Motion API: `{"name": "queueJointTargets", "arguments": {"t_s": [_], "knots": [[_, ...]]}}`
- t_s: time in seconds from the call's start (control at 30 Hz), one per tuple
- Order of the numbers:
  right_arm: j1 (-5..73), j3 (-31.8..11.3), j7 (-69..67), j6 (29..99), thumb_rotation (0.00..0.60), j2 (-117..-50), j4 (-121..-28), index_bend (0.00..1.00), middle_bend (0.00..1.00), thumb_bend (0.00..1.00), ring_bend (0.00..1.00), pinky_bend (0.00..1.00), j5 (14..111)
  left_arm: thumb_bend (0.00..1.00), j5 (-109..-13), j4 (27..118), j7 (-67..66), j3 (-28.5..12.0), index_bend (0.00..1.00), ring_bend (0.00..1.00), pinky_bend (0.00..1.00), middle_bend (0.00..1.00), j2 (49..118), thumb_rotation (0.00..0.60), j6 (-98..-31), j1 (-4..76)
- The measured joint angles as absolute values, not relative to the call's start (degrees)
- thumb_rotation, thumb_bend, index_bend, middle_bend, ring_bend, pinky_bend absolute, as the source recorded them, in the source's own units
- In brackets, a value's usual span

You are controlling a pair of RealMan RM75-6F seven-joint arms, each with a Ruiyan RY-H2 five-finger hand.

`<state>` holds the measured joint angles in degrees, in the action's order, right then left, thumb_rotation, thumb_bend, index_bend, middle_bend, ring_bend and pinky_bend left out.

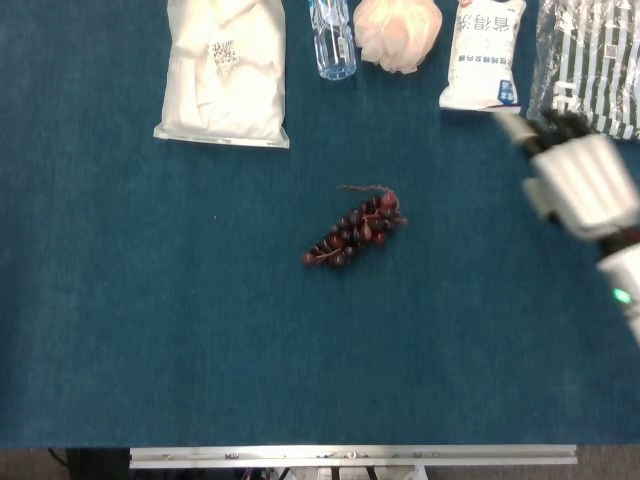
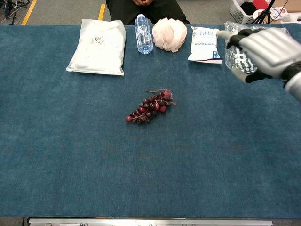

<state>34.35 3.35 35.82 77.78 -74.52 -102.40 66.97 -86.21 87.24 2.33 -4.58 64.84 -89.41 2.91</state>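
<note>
right robot hand (image 1: 580,185) released, fingers apart, i hold nothing. grapes (image 1: 353,229) on desk (image 1: 150,320) soft, fragile; i judge stem best grip.

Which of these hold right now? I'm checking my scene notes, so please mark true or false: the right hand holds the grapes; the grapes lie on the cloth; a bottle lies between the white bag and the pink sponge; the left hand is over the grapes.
1. The right hand holds the grapes: false, it is empty, far to their right.
2. The grapes lie on the blue cloth: true.
3. A bottle lies between the white bag and the pink sponge: true.
4. The left hand is over the grapes: false, it is not in view.
</note>
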Motion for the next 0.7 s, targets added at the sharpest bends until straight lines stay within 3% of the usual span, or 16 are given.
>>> {"name": "queueJointTargets", "arguments": {"t_s": [0.3,0.7], "knots": [[19.05,7.45,30.17,93.79,0.600,-67.76,-105.54,0.08,0.30,0.37,0.15,0.24,74.75,0.25,-87.02,89.15,-0.18,-4.86,0.31,0.23,0.17,0.30,65.37,0.600,-88.56,4.44],[13.42,6.68,27.82,94.34,0.600,-64.28,-106.62,0.08,0.30,0.37,0.15,0.24,78.75,0.25,-88.42,90.16,-0.91,-4.35,0.31,0.23,0.17,0.30,65.67,0.600,-89.83,4.44]]}}
